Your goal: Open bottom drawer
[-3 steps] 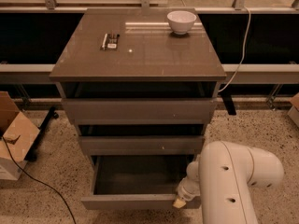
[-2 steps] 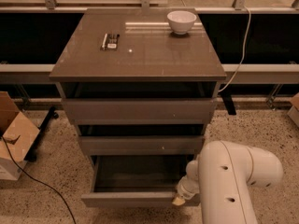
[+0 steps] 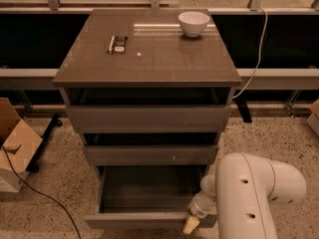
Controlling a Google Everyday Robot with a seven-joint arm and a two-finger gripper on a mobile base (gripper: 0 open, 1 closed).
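The grey-brown cabinet point(image 3: 149, 59) has three handle-less drawers. The bottom drawer point(image 3: 149, 188) is pulled well out, and its plain grey inside shows; its front edge point(image 3: 134, 219) is near the bottom of the view. My white arm point(image 3: 254, 193) comes in from the lower right. My gripper point(image 3: 192, 224) is at the right end of the bottom drawer's front, with a yellowish fingertip point(image 3: 190, 226) over the edge. The rest of the gripper is hidden by the arm.
A white bowl point(image 3: 194, 23) and a small dark object point(image 3: 117, 44) sit on the cabinet top. A cardboard box point(image 3: 14, 146) and a black cable point(image 3: 40, 193) lie on the speckled floor to the left. A white cable point(image 3: 256, 49) hangs at the right. A railing and window run behind.
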